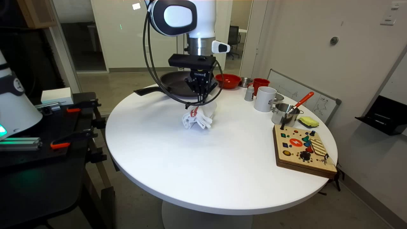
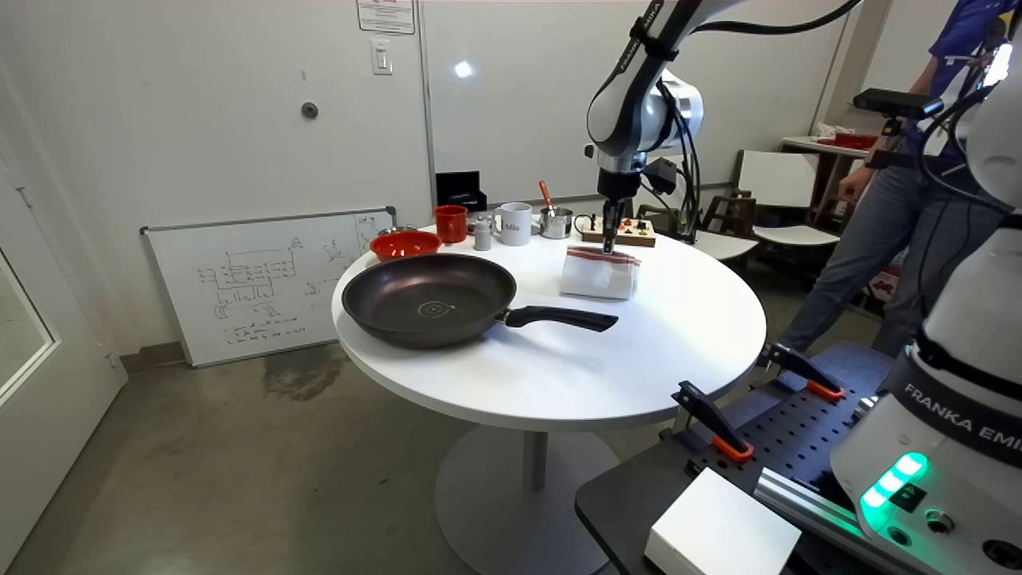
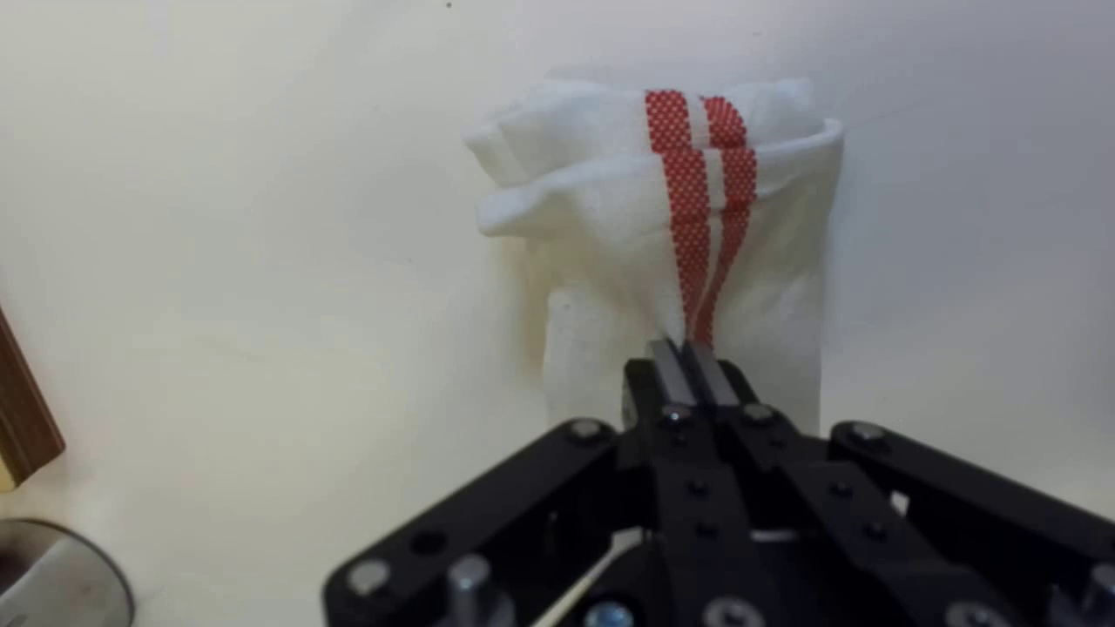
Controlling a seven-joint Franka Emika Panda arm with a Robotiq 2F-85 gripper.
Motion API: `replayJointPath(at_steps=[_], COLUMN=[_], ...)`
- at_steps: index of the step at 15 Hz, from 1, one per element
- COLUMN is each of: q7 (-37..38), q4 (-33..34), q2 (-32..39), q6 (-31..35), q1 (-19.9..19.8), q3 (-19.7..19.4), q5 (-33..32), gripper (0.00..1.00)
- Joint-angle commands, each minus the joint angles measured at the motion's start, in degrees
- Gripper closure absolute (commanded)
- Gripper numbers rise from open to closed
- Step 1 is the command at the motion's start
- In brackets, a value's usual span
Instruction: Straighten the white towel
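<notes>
The white towel (image 1: 197, 120) with red stripes lies folded and bunched on the round white table (image 1: 203, 178). It also shows in an exterior view (image 2: 595, 275) and in the wrist view (image 3: 601, 200), where one end is gathered in loose folds and two red stripes run toward the fingers. My gripper (image 3: 685, 348) points down at the towel, its fingers nearly together with a pinch of cloth between the tips. The gripper shows in both exterior views (image 1: 201, 99) (image 2: 610, 243) at the towel's top. The part of the towel under the gripper is hidden in the wrist view.
A dark frying pan (image 2: 431, 299) stands close by, its handle (image 2: 563, 317) reaching toward the towel. A red bowl (image 1: 228, 81), a white mug (image 1: 265, 99), a metal pot (image 1: 284, 115) with a red-handled utensil and a wooden board with controls (image 1: 303, 163) stand along the table's edge.
</notes>
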Motion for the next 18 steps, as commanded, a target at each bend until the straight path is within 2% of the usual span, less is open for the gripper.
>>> replayJointPath(at_steps=[1,7,11,14,18], q7=[0.51,5.5,13.93,23.65,34.41], q4=[-0.56,-1.44,-2.22,-2.35,-1.88], q2=[-0.58,-1.61,-1.54,-0.91,1.61], q6=[0.57,7.77,15.84,22.5,30.36], q1=[-0.15,1.33,5.38,12.16,27.48], q3=[0.14,-2.35,-7.97,-16.97,-34.59], q5=[-0.57,-3.26,-10.81,-20.24,-26.16], gripper=[0.95,0.93,0.94,0.93,0.93])
